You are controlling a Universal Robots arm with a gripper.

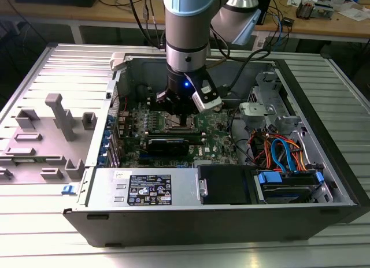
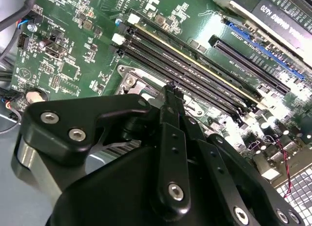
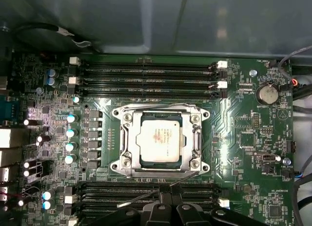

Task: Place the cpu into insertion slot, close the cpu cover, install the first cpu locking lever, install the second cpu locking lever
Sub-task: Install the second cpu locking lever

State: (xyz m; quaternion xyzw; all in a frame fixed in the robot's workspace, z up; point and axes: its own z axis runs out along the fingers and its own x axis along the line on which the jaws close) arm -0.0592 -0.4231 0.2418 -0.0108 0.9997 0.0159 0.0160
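Cpu [image 3: 159, 140] sits flat in the insertion slot [image 3: 127, 149] at the middle of the green circuit board [image 3: 243, 138], its silvery top showing through the window of the cpu cover [image 3: 196, 141], which lies down flat around it. Long black memory slots [image 3: 146, 72] run along one side of the socket and another bank along the opposite side. A thin metal lever [image 3: 156, 189] slants away from the socket's edge toward the gripper [image 3: 163, 193], whose black fingers [image 2: 170, 97] look drawn close together, their tips right at that lever; whether they truly pinch it I cannot tell. In the exterior view the arm [image 1: 186, 25] reaches straight down into the open computer case [image 1: 324, 164], the gripper [image 1: 184, 116] low over the board, with a long black card [image 1: 167, 144] just beside the socket area.
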